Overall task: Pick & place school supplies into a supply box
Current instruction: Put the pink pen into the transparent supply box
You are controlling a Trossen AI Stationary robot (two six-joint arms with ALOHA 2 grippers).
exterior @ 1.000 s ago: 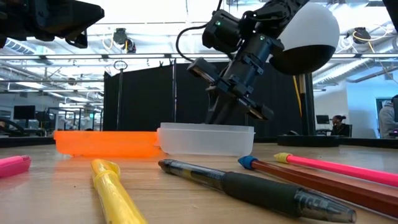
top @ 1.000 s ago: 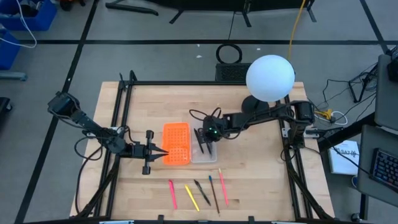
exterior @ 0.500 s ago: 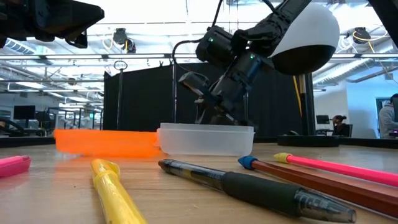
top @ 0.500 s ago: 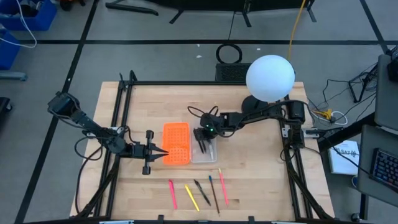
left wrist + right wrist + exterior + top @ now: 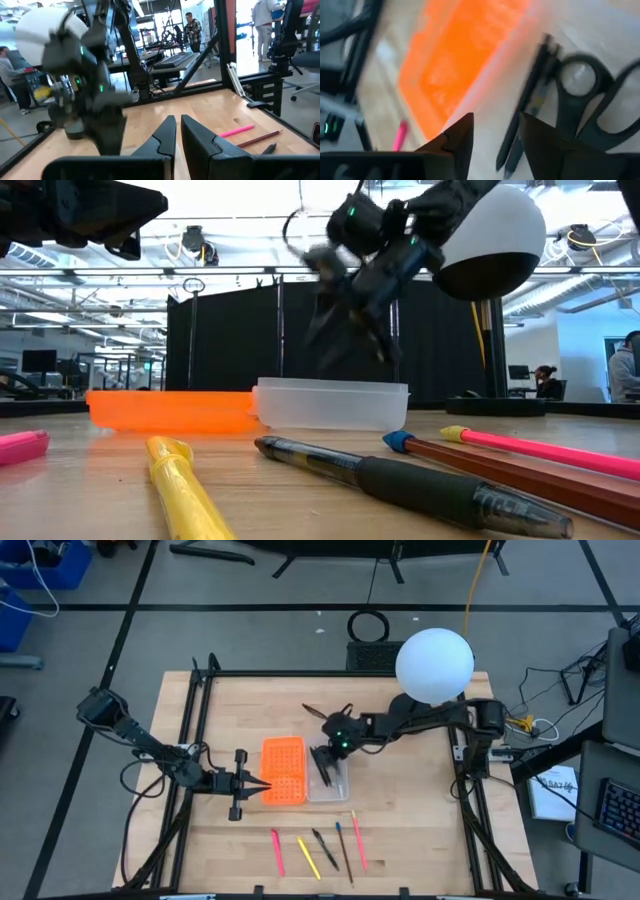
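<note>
Orange and clear plastic make up the supply box, which is laid open flat near the middle of the table, orange gridded half toward the left arm, clear tray toward the right arm. The long axis of both halves runs from the back of the table to the front edge.

Inside the clear tray, black-handled scissors and two dark pens can be seen from the right wrist view, lying side by side lengthwise along the tray, the scissor loops just beside the pens.

The right gripper is held over the clear tray, raised above its rim in the low view, fingers parted and nothing between them.

The left gripper is parked at the outer edge of the orange half, pointing toward it, fingers pressed together with only a slit showing and nothing clamped.

Five supplies are left on the table near the front edge, well apart from the box: a pink pen, a yellow pen, a black pen, a pencil with a blue end and a pink pencil. All are laid roughly back to front, fanned out a bit, the yellow pen and black pen slanting most and the pink pen and two pencils closer to straight.
</note>
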